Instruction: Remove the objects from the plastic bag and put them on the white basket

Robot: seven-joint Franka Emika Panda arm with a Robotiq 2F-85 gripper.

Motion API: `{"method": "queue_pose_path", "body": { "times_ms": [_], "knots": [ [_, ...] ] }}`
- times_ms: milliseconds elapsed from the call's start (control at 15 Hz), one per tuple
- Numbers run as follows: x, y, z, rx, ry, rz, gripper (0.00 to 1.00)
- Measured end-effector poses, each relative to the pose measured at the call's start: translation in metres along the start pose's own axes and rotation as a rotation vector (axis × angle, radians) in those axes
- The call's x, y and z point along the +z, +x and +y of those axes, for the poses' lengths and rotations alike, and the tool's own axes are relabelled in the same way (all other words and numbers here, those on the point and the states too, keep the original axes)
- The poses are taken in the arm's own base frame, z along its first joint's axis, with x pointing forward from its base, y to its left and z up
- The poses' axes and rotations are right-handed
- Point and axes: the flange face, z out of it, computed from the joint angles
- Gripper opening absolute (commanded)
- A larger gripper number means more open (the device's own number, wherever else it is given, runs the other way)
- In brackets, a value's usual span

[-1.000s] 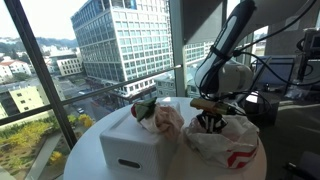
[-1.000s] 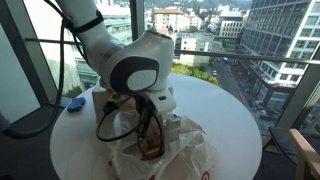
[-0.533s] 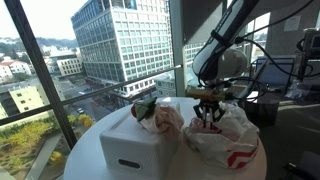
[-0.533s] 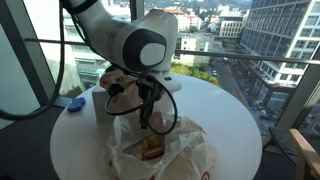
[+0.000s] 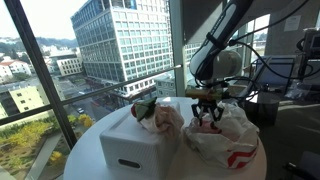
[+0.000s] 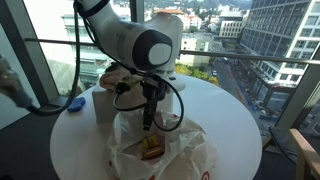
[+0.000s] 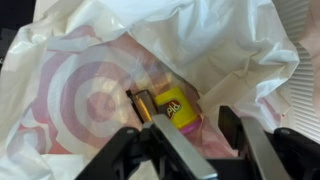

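Since a second ago the gripper [image 5: 207,113] has been raised to the mouth of the plastic bag [image 5: 230,140]. Its fingers [image 7: 240,135] are seen spread wide, with nothing held between them. A yellow object [image 7: 172,105] is left lying inside the bag, just below. Retrieval is judged to be in hand: a descent and a closing on that object are called for before transfer to the white basket [image 5: 128,148].

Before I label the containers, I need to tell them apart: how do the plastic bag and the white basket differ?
The plastic bag is crumpled with red print; the white basket is plain and boxy. The pincer hangs open over the bag, not the basket. The bag's yellow object lies deep inside; the basket's items heap above its rim. Both are white, side by side on the table.
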Motion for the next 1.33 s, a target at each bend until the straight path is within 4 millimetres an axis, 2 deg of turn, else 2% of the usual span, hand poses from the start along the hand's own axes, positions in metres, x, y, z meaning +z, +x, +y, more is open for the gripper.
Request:
{"method": "queue_pose_path", "body": {
  "times_ms": [133, 333, 533, 733, 1067, 1333],
  "knots": [
    [0.003, 0.005, -0.001, 0.019, 0.017, 0.01, 1.0],
    [0.016, 0.019, 0.002, 0.04, 0.034, 0.032, 1.0],
    [0.037, 0.032, 0.008, 0.047, 0.019, 0.039, 1.0],
    [0.056, 0.038, 0.018, -0.016, -0.016, 0.026, 1.0],
    [0.061, 0.046, 0.029, -0.151, -0.009, 0.04, 1.0],
    [0.072, 0.048, 0.029, -0.226, 0.036, 0.03, 1.0]
  ]
}}
